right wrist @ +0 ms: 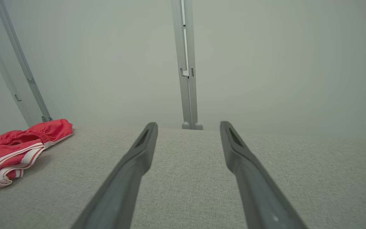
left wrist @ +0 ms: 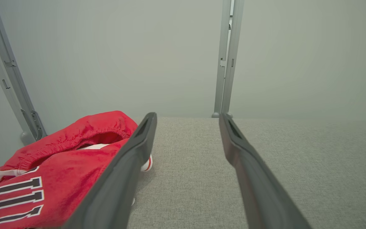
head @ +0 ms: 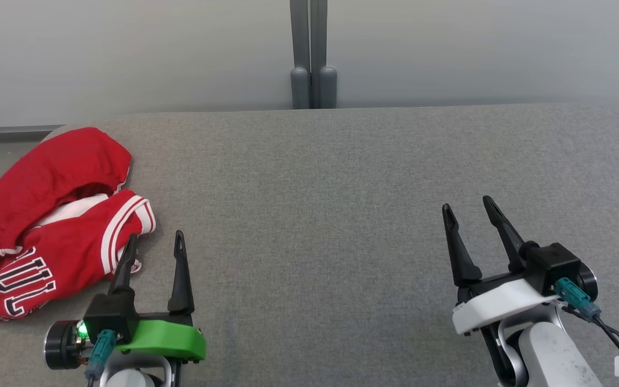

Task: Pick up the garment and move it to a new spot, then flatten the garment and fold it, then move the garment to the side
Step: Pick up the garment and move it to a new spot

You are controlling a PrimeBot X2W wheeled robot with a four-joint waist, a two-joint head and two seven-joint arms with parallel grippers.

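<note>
The red garment (head: 46,215) lies crumpled at the left edge of the table (head: 342,177), just beside the left gripper (head: 156,236), whose fingers stand apart, probably ready to seize it. The right gripper (head: 466,204), likewise spread and empty, sits well apart.

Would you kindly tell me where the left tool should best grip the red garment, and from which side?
Probably the striped hem fold nearest the left tool, coming from the right of the garment: that bunched edge rises off the grey table, and the open tool sits beside it.
</note>
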